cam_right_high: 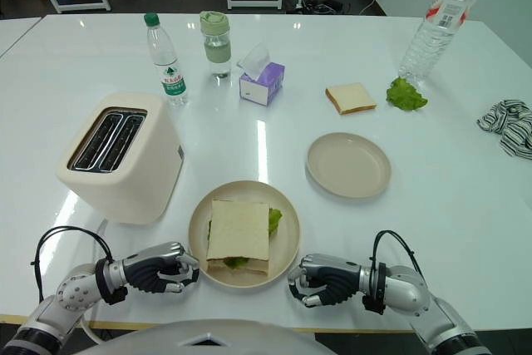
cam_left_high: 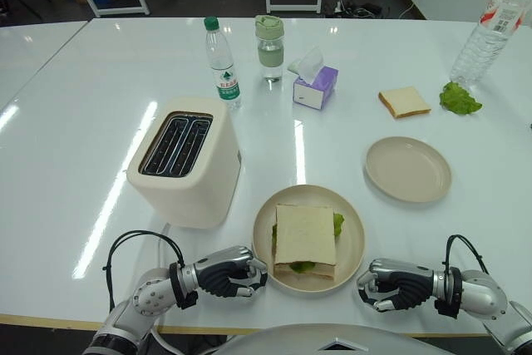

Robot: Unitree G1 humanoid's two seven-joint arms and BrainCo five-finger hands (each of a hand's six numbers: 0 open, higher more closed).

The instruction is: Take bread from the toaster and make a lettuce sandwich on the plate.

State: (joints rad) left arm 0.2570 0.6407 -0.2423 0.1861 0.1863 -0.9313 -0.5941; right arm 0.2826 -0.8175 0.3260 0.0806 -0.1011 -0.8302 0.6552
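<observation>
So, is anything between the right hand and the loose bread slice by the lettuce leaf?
Yes: the empty plate lies flat directly between the right hand and the bread slice, so a reach would pass over it.

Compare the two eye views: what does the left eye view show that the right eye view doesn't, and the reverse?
Left eye: a broad stretch of the neighbouring table at the left edge, which the right eye barely catches. Right eye: a striped cloth at the right edge. Both: toaster, sandwich on its plate, a spare plate, a bread slice, lettuce, and the left hand and right hand curled, holding nothing.
</observation>
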